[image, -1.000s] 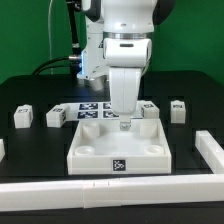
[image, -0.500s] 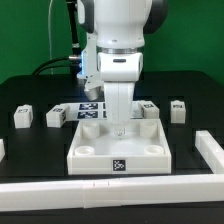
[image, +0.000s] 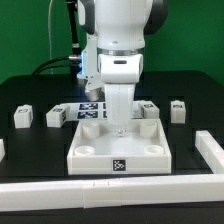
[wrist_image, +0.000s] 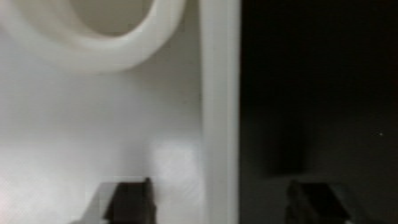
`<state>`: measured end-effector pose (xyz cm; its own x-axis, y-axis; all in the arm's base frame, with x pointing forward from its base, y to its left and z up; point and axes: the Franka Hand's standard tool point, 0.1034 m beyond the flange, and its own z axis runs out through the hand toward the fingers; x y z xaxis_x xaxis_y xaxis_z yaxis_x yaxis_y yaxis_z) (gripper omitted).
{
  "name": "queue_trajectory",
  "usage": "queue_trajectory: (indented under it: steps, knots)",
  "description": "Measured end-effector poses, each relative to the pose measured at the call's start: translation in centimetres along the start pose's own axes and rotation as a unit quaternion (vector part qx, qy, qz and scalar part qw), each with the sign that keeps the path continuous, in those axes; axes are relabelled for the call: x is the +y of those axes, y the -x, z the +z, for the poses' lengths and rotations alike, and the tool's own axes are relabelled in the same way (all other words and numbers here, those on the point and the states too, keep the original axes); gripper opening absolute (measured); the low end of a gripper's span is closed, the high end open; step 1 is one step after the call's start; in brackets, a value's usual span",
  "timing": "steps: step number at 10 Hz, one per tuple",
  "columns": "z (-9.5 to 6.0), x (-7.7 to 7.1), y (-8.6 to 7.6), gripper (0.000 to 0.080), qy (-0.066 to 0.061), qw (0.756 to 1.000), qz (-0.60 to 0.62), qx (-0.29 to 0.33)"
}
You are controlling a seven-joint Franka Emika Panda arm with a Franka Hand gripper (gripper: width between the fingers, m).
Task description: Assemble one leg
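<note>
Over tray rim (wrist_image: pixel 217 90), wrist view alone shows end effector (wrist_image: pixel 217 205) spread, apparently untouching.

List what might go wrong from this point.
1. The open gripper straddles the tray's edge. Lowering it may jam a finger on the rim.
2. Closing there could pinch the edge and drag or tilt the tray.
</note>
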<state>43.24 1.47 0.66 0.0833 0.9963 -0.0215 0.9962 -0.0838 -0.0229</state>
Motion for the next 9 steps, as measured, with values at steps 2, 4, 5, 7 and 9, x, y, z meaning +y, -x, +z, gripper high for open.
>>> queue_trajectory:
  steps: [2, 4, 5, 7, 9]
  knots:
    - [0.02, -0.01, 0.0, 0.0067, 0.0, 1.0, 0.0, 0.0]
    - [-0.04, 0.1, -0.04, 0.0053, 0.002, 1.0, 0.0, 0.001]
    - [-0.04, 0.1, -0.04, 0.0053, 0.002, 1.0, 0.0, 0.001]
    - [-0.04, 0.11, -0.05, 0.0053, 0.002, 1.0, 0.0, 0.001]
    - [-0.07, 0.31, -0.15, 0.0053, 0.003, 1.0, -0.001, 0.001]
